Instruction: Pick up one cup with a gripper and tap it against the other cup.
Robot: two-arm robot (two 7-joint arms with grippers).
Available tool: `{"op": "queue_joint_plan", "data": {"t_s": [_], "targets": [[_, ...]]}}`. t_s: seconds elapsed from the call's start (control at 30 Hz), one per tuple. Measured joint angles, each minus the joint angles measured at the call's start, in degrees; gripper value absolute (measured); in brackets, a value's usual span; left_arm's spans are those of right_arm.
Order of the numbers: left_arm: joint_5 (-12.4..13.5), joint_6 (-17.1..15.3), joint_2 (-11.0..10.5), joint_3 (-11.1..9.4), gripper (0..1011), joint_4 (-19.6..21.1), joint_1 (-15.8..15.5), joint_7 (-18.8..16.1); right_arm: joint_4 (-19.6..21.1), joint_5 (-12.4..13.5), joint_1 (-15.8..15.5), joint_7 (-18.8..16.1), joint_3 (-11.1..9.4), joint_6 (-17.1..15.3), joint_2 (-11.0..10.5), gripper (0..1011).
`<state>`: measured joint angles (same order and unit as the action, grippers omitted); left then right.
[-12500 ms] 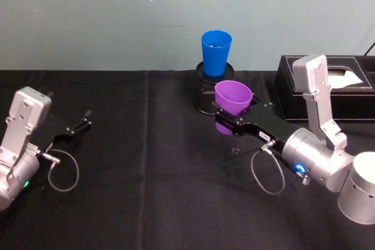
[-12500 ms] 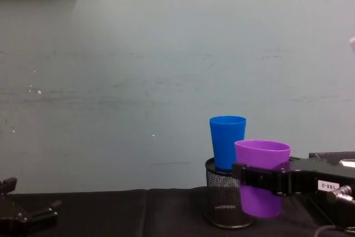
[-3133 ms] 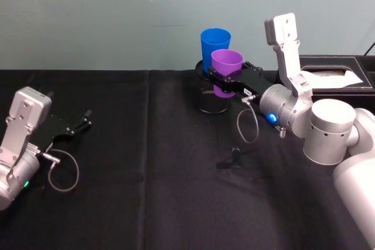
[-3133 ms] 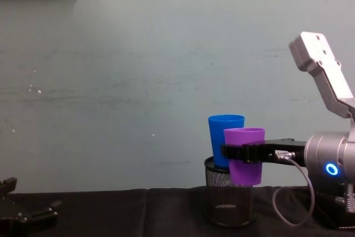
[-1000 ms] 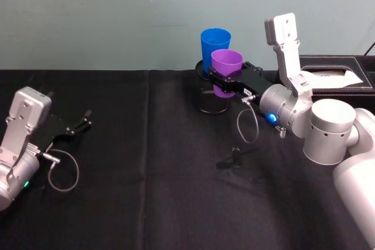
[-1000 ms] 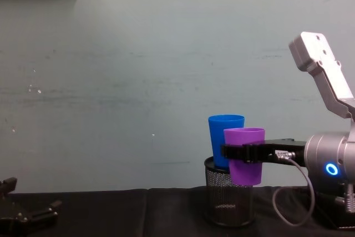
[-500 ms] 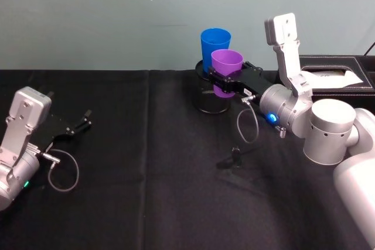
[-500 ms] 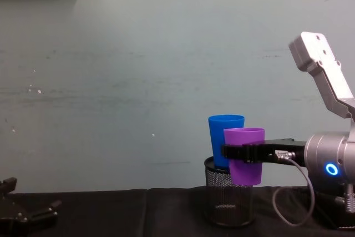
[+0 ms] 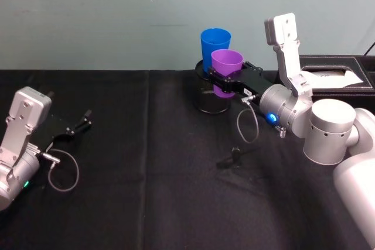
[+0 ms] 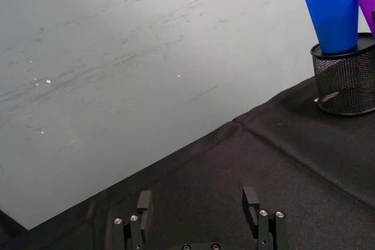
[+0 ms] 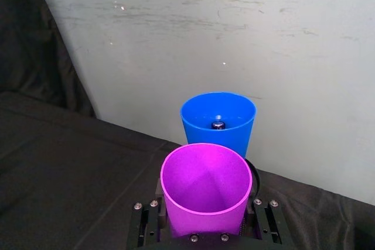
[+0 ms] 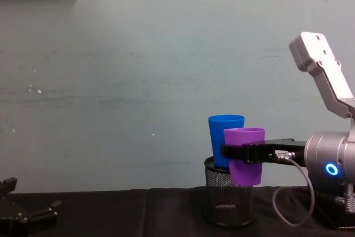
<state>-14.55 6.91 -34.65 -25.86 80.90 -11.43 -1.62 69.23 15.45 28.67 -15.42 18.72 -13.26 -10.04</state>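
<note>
While the right claw (image 9: 225, 80) is clamped around the purple cup (image 9: 226, 62) in mid-air, that cup sits just at five o'clock of the blue cup (image 9: 214, 44), apparently touching it. Blue stands in a black mesh holder (image 9: 208, 99) on the worktop (image 9: 146, 162). Far left, the left claw (image 9: 79, 124) rests with fingers apart.

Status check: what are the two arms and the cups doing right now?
Right gripper shut on purple cup, lifted beside blue cup. Left gripper open, parked low. Nothing between cups.
</note>
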Motion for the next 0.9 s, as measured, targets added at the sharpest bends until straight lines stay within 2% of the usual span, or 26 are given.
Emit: {"op": "queue_joint_plan", "data": {"t_s": [0.9], "targets": [[0.0,0.0,0.0,0.0,1000,0.0,0.0,0.0,0.0,0.0,0.0,0.0,0.0,0.0,0.0,716]]}}
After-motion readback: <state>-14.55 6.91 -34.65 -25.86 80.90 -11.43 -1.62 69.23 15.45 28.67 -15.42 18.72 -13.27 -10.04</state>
